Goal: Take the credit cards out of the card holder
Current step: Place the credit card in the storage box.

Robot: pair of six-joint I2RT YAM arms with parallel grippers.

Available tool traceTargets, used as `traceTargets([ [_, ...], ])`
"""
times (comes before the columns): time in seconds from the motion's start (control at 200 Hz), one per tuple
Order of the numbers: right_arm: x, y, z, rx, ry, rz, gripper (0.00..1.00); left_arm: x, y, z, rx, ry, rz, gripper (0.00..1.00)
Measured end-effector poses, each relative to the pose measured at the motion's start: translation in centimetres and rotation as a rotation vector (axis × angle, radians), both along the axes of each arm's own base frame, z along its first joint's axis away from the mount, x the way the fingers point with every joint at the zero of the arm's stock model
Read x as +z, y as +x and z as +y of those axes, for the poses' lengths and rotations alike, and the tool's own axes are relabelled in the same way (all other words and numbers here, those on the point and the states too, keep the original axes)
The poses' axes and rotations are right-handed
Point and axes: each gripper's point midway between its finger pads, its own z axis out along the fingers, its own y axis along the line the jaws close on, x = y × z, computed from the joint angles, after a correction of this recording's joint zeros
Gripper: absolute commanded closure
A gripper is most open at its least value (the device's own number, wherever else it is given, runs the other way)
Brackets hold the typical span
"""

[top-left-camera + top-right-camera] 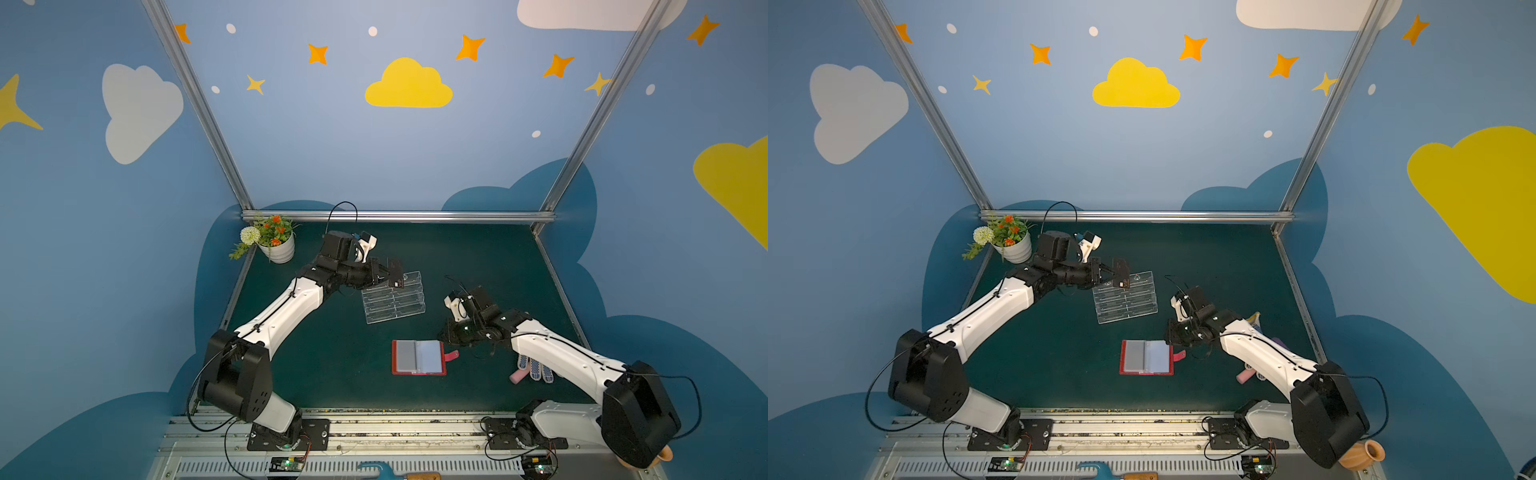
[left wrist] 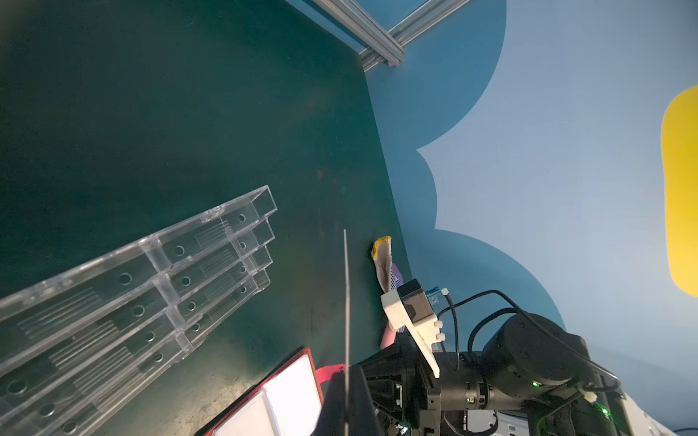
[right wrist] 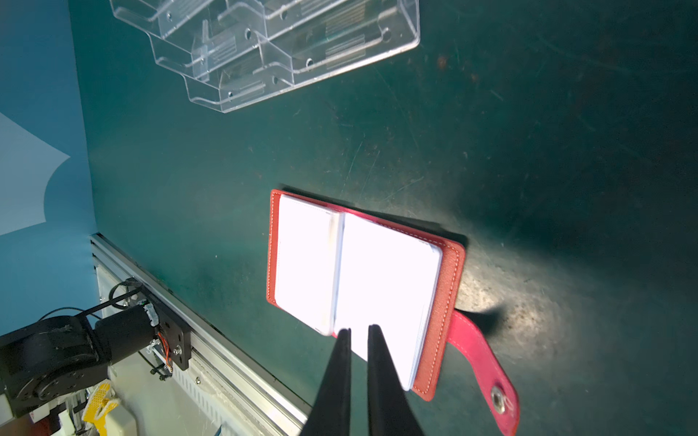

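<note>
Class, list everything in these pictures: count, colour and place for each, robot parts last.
table: one, dark green, fills the booth floor.
card holder: one, red with pink tab, open, near middle of table.
credit card: one visible, dark, held above the acrylic stand.
acrylic stand: one, clear, mid-table beyond the card holder.
flower pot: one, white, far left corner.
dotted fabric pieces: count unclear, white and blue, near the table's right edge.
vase: one, terracotta, off the table's front right.
left gripper: black, shut on the credit card.
right gripper: black, slightly open, close to the card holder's tab side.
</note>
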Motion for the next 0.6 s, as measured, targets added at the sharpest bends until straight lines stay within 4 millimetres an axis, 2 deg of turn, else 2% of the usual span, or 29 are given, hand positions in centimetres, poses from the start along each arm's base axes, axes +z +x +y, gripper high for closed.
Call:
traceTargets([
  [0.601, -0.2, -0.1, 0.2, 0.029, 0.006, 0.004, 0.92, -1.8, 2.3, -0.6, -0.119, 0.142, -0.016, 0.96],
])
